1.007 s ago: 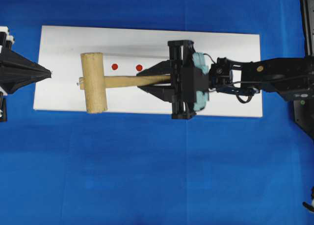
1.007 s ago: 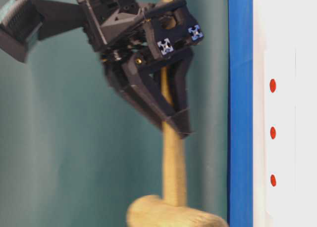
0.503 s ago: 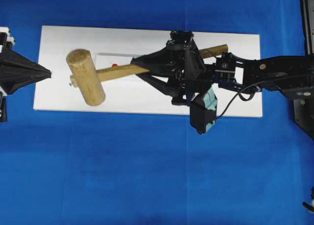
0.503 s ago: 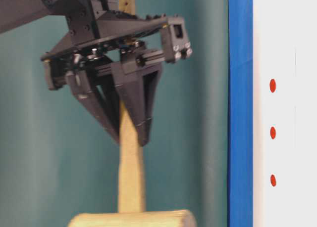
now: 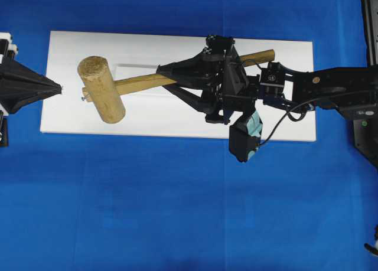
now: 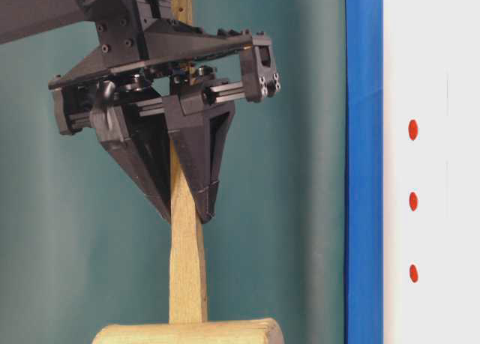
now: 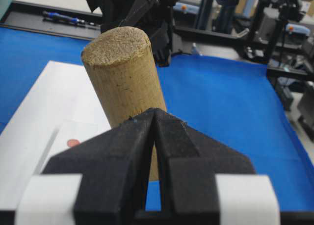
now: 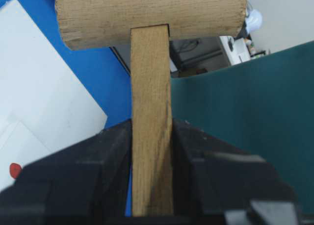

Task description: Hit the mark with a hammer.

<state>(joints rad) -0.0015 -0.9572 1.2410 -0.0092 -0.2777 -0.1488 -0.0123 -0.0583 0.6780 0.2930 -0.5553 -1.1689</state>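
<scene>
The hammer [image 5: 118, 85] hides the overhead view's marks; its head is cropped at table level.

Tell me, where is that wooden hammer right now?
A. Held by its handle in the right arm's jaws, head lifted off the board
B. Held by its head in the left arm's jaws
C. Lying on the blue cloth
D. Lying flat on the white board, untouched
A: the right gripper is clamped on the handle of the hammer, and the table-level view shows its head raised clear of the white board.

White board [image 5: 77, 114] on blue cloth [image 5: 147, 206] – teal backdrop [image 6: 75, 269]
</scene>
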